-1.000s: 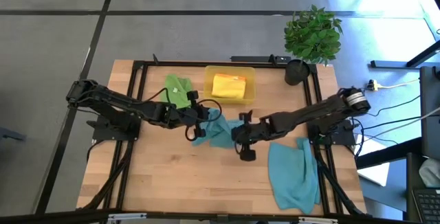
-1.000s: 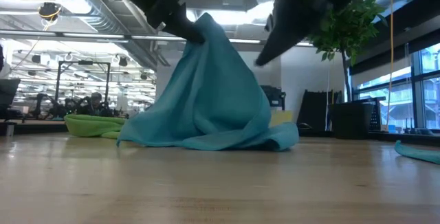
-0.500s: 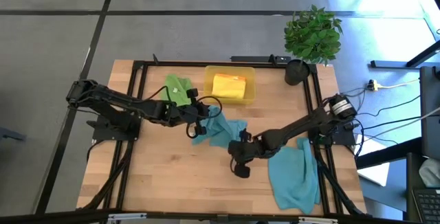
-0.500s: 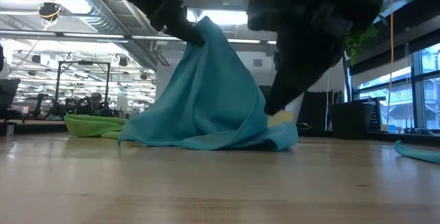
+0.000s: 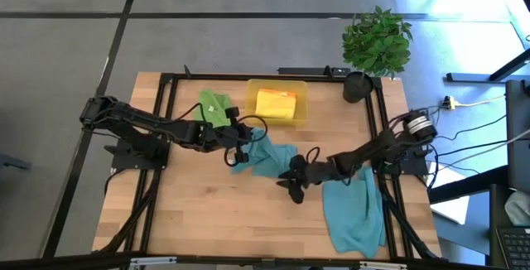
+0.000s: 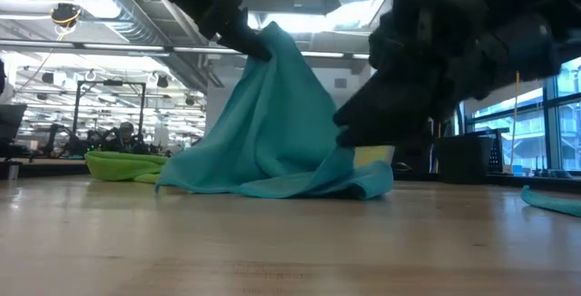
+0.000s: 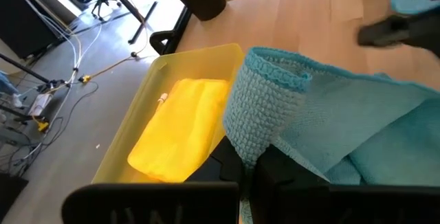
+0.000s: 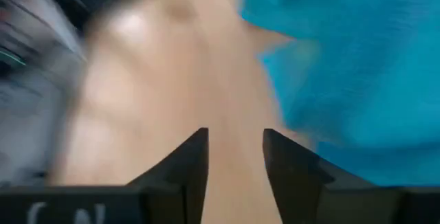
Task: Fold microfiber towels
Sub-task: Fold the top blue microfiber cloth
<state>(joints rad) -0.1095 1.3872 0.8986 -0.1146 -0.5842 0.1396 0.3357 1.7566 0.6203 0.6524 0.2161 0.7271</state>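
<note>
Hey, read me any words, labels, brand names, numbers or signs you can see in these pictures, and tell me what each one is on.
None can be read.
Faint pale marks on the dark housing at the edge of the right wrist view: too blurred to read.
The teal towel, the yellow tray and the wooden table carry no visible text.
The room behind the low view shows no legible sign.

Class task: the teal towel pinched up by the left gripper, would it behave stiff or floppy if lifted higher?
Probably floppy: the teal towel hangs tent-like from the left gripper, its lower edge pooled on the table. Likely light, since one pinched corner holds it. Its knitted weave probably resists slipping.
</note>
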